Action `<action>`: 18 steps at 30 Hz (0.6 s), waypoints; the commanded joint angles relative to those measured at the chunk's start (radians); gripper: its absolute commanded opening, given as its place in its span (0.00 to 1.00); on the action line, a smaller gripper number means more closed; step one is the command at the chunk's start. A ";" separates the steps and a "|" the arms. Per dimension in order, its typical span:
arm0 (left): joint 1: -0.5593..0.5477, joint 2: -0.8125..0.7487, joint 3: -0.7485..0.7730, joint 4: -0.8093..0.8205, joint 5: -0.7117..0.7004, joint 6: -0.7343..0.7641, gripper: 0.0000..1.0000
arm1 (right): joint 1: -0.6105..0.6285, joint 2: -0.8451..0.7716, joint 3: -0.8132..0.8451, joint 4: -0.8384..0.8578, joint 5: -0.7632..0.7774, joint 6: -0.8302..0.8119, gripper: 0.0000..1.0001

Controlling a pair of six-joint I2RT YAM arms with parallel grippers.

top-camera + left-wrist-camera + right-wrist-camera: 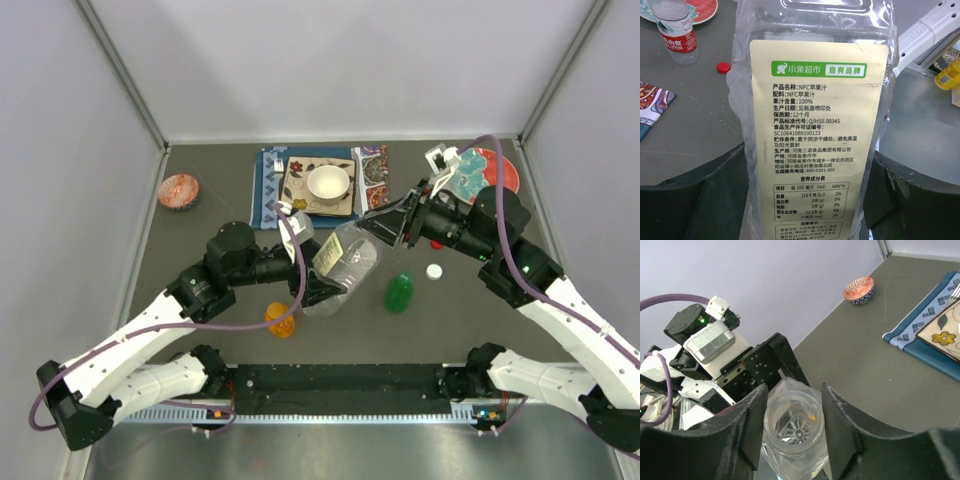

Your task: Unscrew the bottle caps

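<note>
On the surface (pixel 215 190): my read is two caps off, two to go. Left to right:

Front edge, left of centre: orange bottle (pixel 281 319) lies loose, no claw on it. The cap is too small to confirm, so I count it as pending.

Centre: left claw (pixel 810 152) is clamped on the body of the larger clear bottle (pixel 345 262), a finger on each flank of the label. The bottle is held tilted, neck toward the right rear corner. The right wrist view looks straight down into a bare mouth, so this one is done.

Just right of it: green bottle (pixel 399 292) lies on the surface, untouched. Its top end reads green, so it is probably capped. Pending.

White cap (pixel 434 270) sits loose just right of the green bottle, apart from both claws. I take it as the big bottle's.

Right claw (pixel 794 389): fingers straddle the open neck of the larger clear bottle, one each side, very close to the rim. I cannot tell whether they pinch it or only flank it. No cap sits between them.

Toward the right rear corner: red cap (pixel 723 67) lies loose near the small clear bottle (pixel 675 30), which stands by the plate (pixel 700 10). The bottle's top is cropped in the left wrist view, so the mouth is unconfirmed, but the loose cap suggests it is done.
</note>
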 commanded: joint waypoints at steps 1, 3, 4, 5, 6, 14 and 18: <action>-0.007 -0.003 0.050 0.051 -0.008 0.022 0.39 | 0.007 -0.009 0.005 0.031 -0.001 -0.008 0.44; -0.005 -0.003 0.054 0.051 -0.014 0.023 0.39 | 0.010 -0.008 0.003 0.029 -0.006 -0.004 0.36; -0.005 -0.001 0.056 0.051 -0.019 0.023 0.39 | 0.011 -0.011 0.002 0.028 -0.006 -0.006 0.33; -0.005 0.000 0.057 0.051 -0.022 0.023 0.39 | 0.011 -0.011 0.002 0.023 -0.004 -0.006 0.22; -0.007 -0.001 0.059 0.051 -0.025 0.023 0.39 | 0.013 -0.012 0.003 0.022 -0.004 -0.007 0.17; -0.007 -0.013 0.056 0.020 -0.142 0.011 0.84 | 0.013 -0.038 0.097 -0.098 0.160 -0.078 0.00; -0.007 -0.061 0.048 -0.026 -0.226 0.010 0.99 | 0.013 -0.020 0.238 -0.263 0.376 -0.167 0.00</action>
